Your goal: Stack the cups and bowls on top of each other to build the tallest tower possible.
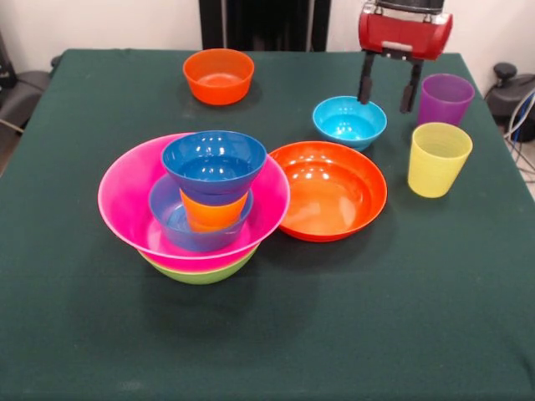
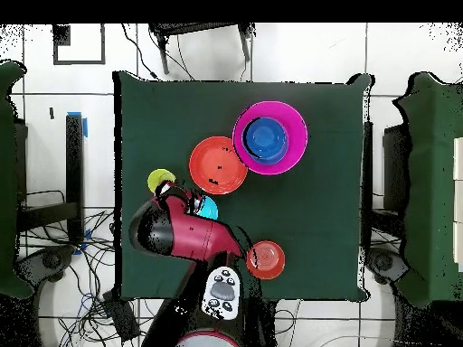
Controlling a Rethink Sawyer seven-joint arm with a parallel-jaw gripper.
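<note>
The tower stands at the front left: a lime green bowl point(image 1: 201, 272) at the base, the big pink bowl point(image 1: 125, 196) point(image 2: 294, 135) in it, then a small blue bowl point(image 1: 170, 224), an orange cup point(image 1: 212, 213) and a dark blue bowl point(image 1: 215, 161) point(image 2: 266, 137) on top. A shallow orange bowl point(image 1: 330, 192) point(image 2: 217, 165) lies beside the tower. My gripper point(image 1: 387, 83) hangs open and empty over the far right rim of the cyan bowl point(image 1: 349, 122) point(image 2: 209, 211), between it and the purple cup point(image 1: 445, 98). The yellow cup point(image 1: 439, 159) point(image 2: 161, 181) stands upright in front of the purple one.
A small orange bowl point(image 1: 219, 75) point(image 2: 266, 259) sits alone near the far edge of the green table point(image 1: 401, 317). In the overhead view the red arm point(image 2: 185, 235) covers the purple cup.
</note>
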